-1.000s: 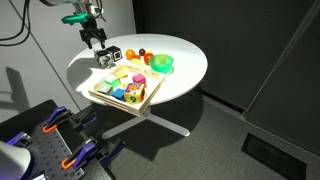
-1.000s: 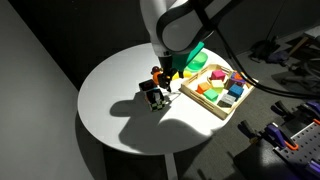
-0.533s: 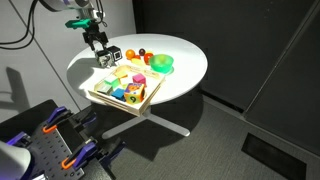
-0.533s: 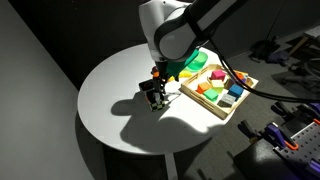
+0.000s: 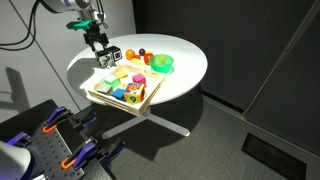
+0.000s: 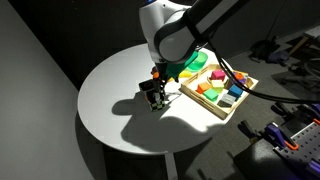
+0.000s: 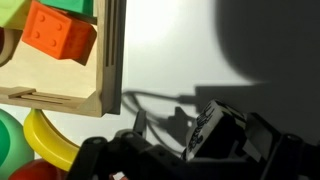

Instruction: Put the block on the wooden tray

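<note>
The block (image 5: 104,58) is a small light cube with dark marks, on the white table beside a black cube (image 5: 115,53). Both cubes show in the other exterior view, where the block (image 6: 147,90) lies under the arm. My gripper (image 5: 98,46) hangs right over the block. In the wrist view the block (image 7: 205,125) sits on the table between my fingers, close to the right finger (image 7: 262,140), with a gap on the left side. The jaws stand open above it. The wooden tray (image 5: 100,95) (image 6: 212,108) (image 7: 108,60) lies beside it and holds several colourful toy blocks.
A green bowl (image 5: 161,64) (image 6: 196,58) stands behind the tray, with small toy fruits (image 5: 140,55) near it. A yellow toy banana (image 7: 45,135) lies by the tray corner. The table edge (image 6: 90,120) is well away from the cubes.
The arm has shifted very slightly over the cubes. The block and the tray have not moved.
</note>
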Motion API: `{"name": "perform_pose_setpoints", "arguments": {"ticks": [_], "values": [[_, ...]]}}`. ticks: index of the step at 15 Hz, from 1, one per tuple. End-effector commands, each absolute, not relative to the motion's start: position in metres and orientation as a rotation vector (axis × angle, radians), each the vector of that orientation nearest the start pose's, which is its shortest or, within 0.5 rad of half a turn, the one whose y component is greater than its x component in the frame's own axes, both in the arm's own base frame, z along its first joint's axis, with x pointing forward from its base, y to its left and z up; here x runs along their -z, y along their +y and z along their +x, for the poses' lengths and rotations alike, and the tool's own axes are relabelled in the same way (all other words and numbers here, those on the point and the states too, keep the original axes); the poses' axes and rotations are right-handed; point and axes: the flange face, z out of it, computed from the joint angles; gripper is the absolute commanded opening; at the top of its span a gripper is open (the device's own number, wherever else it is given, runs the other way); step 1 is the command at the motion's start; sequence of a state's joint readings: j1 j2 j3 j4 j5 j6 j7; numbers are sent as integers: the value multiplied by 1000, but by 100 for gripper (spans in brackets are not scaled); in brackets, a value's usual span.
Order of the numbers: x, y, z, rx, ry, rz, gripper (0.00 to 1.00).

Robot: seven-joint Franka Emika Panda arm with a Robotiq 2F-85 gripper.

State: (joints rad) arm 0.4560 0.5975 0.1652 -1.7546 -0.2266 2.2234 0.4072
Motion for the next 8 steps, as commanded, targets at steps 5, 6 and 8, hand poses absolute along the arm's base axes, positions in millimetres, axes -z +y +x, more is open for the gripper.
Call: {"name": "perform_pose_setpoints", "arguments": {"ticks": [5,6,8], "values": [[-220,372,539,-95,-533,-3217,100],[-218,373,539,-95,-533,-3217,100],[-216,375,538,-98,-530,-3219,100]]}}
